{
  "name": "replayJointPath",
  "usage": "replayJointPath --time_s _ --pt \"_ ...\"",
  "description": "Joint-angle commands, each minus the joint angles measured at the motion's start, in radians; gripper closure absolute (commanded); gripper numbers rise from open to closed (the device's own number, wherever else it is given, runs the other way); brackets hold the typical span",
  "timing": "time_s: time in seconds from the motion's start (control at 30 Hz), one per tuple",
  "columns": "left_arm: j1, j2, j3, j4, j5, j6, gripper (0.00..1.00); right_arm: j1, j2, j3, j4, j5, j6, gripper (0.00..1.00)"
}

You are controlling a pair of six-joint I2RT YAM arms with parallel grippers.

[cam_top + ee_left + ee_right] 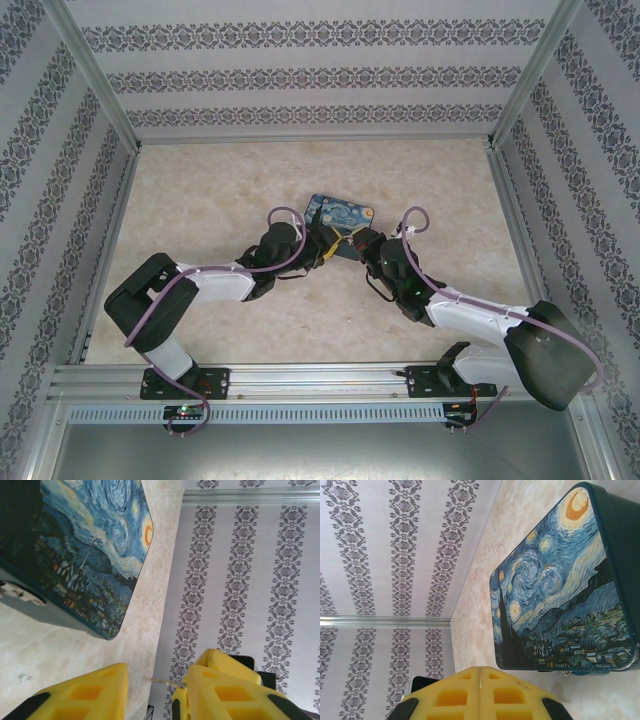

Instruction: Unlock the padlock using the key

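A thin metal key blade [167,682] pokes sideways into the gap between my left gripper's [157,674] open yellow fingers. It comes from my right gripper's fingers [222,657], which press against the left gripper's right finger. The right gripper [480,669] is shut with its pads seamed together; the key's head is hidden. Both grippers, the left [328,250] and the right [352,246], meet just in front of a Starry Night printed box [345,212]. A small silvery metal piece [17,592] hangs on the box's dark side [50,612]; whether it is the padlock I cannot tell.
The box [555,590] lies flat on the beige marbled table [220,190], its printed lid up. Patterned walls [320,80] with metal frame posts close in the back and both sides. A metal rail [320,380] runs along the near edge by the arm bases.
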Motion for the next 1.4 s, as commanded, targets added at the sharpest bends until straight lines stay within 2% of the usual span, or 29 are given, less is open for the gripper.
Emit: replayJointPath --time_s 0.0,0.2,0.43,0.63,0.77,0.83,0.9,1.0,1.13,1.3,1.37 --pt "-0.017 0.020 0.042 0.103 -0.025 -0.037 0.66 0.016 0.014 0.020 0.043 0.026 0.013 1.00" --pt "-0.028 0.042 0.065 0.120 -0.046 -0.045 0.69 0.019 0.024 0.010 0.057 0.026 0.021 1.00" --pt "-0.034 0.050 0.071 0.120 -0.054 -0.048 0.80 0.018 0.020 -0.004 0.067 0.038 0.024 1.00" --pt "-0.038 0.046 0.056 0.101 -0.072 -0.044 0.98 0.015 0.014 -0.013 0.070 0.032 0.024 1.00" --pt "-0.035 0.041 0.055 0.072 -0.068 -0.020 1.00 -0.012 0.014 -0.013 0.074 -0.022 0.003 1.00" --pt "-0.023 0.032 0.054 0.035 -0.053 0.011 1.00 -0.069 0.014 -0.012 0.066 -0.127 -0.025 0.73" --pt "-0.002 0.014 0.055 -0.032 -0.020 0.073 1.00 -0.136 -0.001 -0.022 0.050 -0.222 -0.059 0.32" --pt "0.036 -0.006 0.060 -0.095 0.050 0.163 1.00 -0.231 -0.056 -0.008 -0.079 -0.352 -0.165 0.13" --pt "0.095 -0.019 0.085 -0.179 0.182 0.293 1.00 -0.314 -0.078 0.026 -0.173 -0.524 -0.343 0.10" --pt "0.167 -0.003 0.152 -0.249 0.384 0.452 1.00 -0.352 -0.052 0.016 -0.106 -0.686 -0.440 0.13" --pt "0.191 0.007 0.169 -0.245 0.447 0.477 1.00 -0.356 -0.021 0.011 -0.032 -0.760 -0.448 0.15"
